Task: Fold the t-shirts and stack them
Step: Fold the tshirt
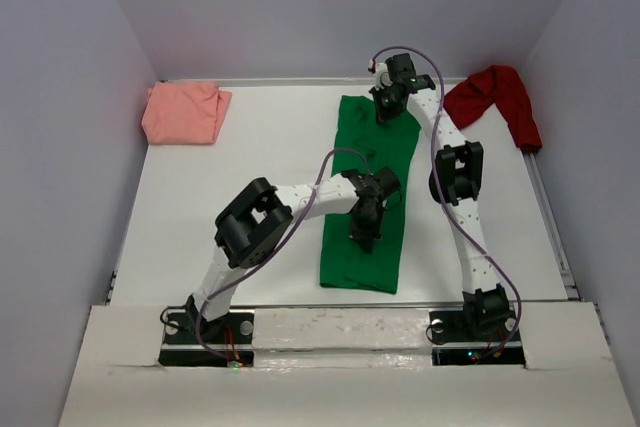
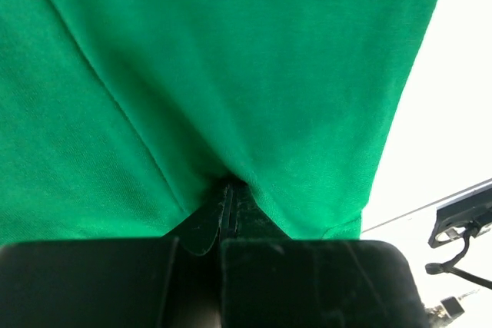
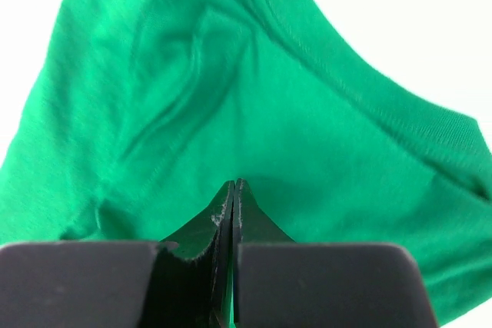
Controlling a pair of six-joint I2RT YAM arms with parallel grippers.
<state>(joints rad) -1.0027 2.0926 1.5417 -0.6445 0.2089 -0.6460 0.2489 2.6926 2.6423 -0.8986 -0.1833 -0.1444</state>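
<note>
A bright green t-shirt [image 1: 350, 262], folded into a long strip, lies lengthwise down the middle of the white table. My left gripper [image 1: 362, 237] rests on its near half. In the left wrist view the jaws are shut and the green cloth [image 2: 231, 59] puckers over the left gripper's [image 2: 228, 186] tips. My right gripper [image 1: 385, 112] is at the strip's far end. It is shut, its tips [image 3: 234, 183] against the green cloth [image 3: 254, 97]; I see no cloth pinched between them. A salmon-pink t-shirt [image 1: 183, 112] lies folded at the far left. A dark red t-shirt [image 1: 495, 97] is crumpled at the far right.
Grey-lilac walls [image 1: 70, 127] close in the table on the left, back and right. A raised white ledge [image 1: 340, 332] runs along the near edge between the two arm bases. Bare table [image 1: 250, 147] lies between the pink and green shirts.
</note>
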